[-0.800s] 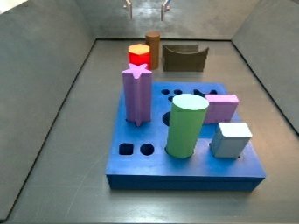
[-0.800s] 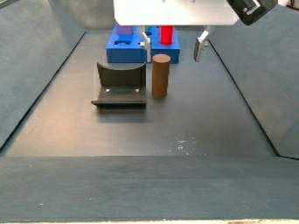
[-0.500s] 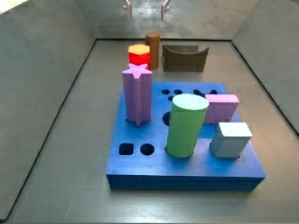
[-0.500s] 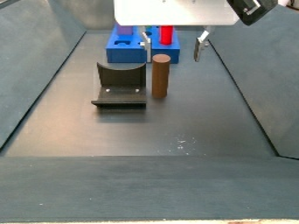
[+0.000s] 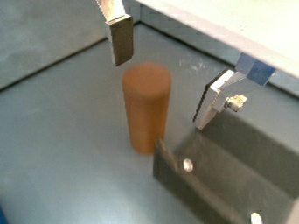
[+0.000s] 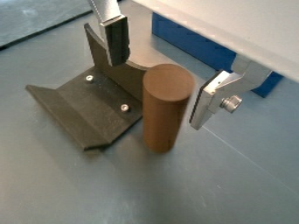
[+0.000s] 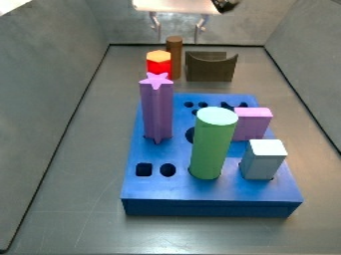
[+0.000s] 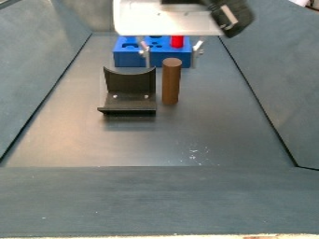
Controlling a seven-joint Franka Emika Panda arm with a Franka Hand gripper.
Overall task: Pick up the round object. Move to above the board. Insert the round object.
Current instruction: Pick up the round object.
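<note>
We take the round object (image 8: pixel 171 80) as our landmark: an orange-brown cylinder standing upright on the dark floor, just beside the fixture (image 8: pixel 129 91), with the board (image 8: pixel 145 51) behind it in a side view. In a side view from the opposite end, the round object (image 7: pixel 174 52) shows only partly, behind the red-and-orange hexagonal peg (image 7: pixel 159 64) and next to the fixture (image 7: pixel 209 66), beyond the far edge of the board (image 7: pixel 213 184).

Compared with half a second ago, the gripper (image 8: pixel 173 44) has come lower and shifted over the round object: its white body, which sat high at the upper edge, now hangs right above the peg's top. The peg, the fixture and the board have not moved.

In both wrist views we see the gripper (image 5: pixel 166 74) released, its jaws spread wide with one finger on each side of the round object (image 5: pixel 146 105) and a clear gap to both. The fingertips (image 6: pixel 117 41) sit about level with the peg's top, not touching the round object (image 6: pixel 165 108). The fixture (image 6: pixel 84 109) lies just beside the peg's foot, and a strip of the blue board (image 6: pixel 198 39) shows past it.

On the board stand a purple star-topped peg (image 7: pixel 156 107), a thick light-green cylinder (image 7: pixel 210 143), a pink block (image 7: pixel 253 123) and a pale grey block (image 7: pixel 264 158).
</note>
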